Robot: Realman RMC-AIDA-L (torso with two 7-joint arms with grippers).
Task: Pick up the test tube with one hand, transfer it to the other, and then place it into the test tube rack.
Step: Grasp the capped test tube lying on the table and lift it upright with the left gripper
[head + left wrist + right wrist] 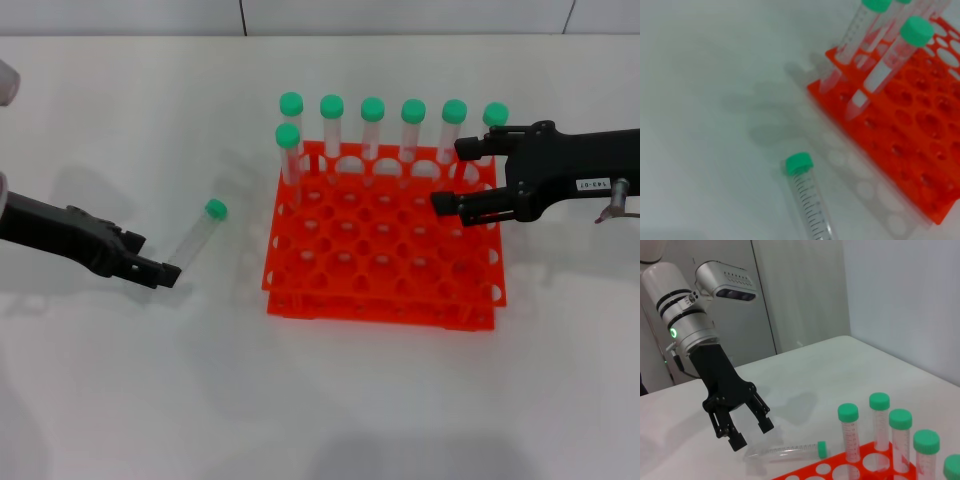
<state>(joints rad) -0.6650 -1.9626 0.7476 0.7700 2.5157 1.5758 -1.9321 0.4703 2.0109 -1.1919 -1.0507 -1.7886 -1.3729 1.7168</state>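
The test tube [197, 237] lies flat on the white table, left of the rack, with its green cap towards the rack. It also shows in the left wrist view [810, 202] and the right wrist view [785, 452]. My left gripper [158, 262], black and unlabelled, is open at the tube's bottom end and holds nothing; the right wrist view [753, 434] shows its fingers spread just above the table. My right gripper [452, 176], with the white label, is open and empty over the right rear part of the orange-red test tube rack [380, 262].
Several green-capped tubes [372, 128] stand in the rack's back row, and one more [288, 150] stands at the left of the second row. The rack's other holes are empty. The table's back edge meets a wall behind the rack.
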